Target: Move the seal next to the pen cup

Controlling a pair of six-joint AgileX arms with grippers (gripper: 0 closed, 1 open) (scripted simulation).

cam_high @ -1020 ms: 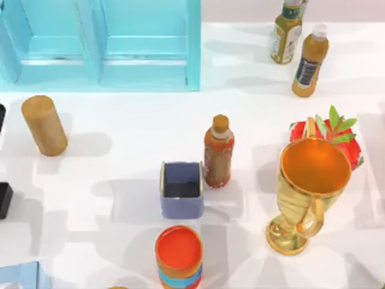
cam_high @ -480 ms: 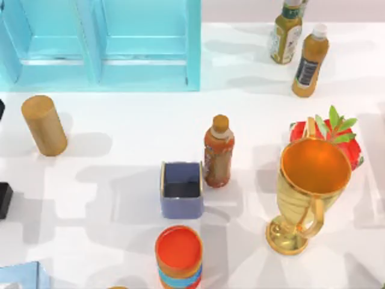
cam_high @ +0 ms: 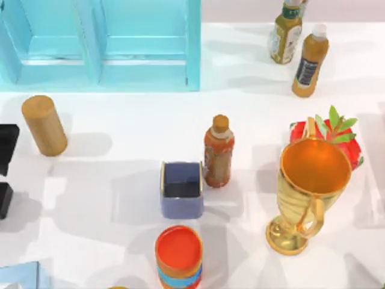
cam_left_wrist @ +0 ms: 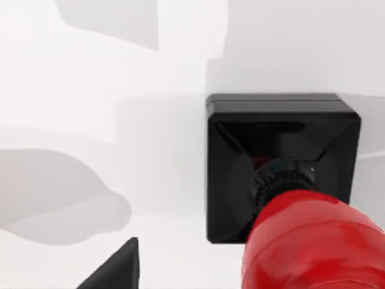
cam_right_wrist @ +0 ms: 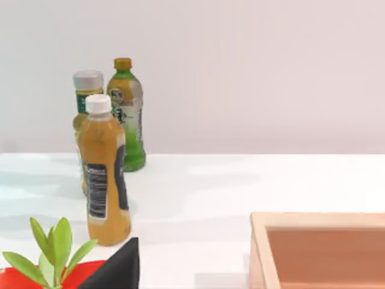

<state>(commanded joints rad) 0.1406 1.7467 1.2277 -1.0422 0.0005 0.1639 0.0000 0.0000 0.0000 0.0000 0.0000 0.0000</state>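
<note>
Your left gripper hangs directly over the seal, looking straight down on its black square base and glossy red knob. One dark fingertip pokes into the left wrist view beside the seal without touching it; you cannot tell from that how wide the jaws stand, and nothing appears to be held yet.

In the top view, a black part of the left arm has pushed in at the table's left edge, where half a second ago only a sliver showed. That reads as the arm closing on the seal, so the pick is probably about to begin, not finished.

The seal sits on the bare white table, upright. The pen cup, slate-blue and square, stands near the table's middle, just beside an orange bottle and well apart from the left edge.

Your right arm is parked on the right, its wrist camera facing the far bottles.
</note>
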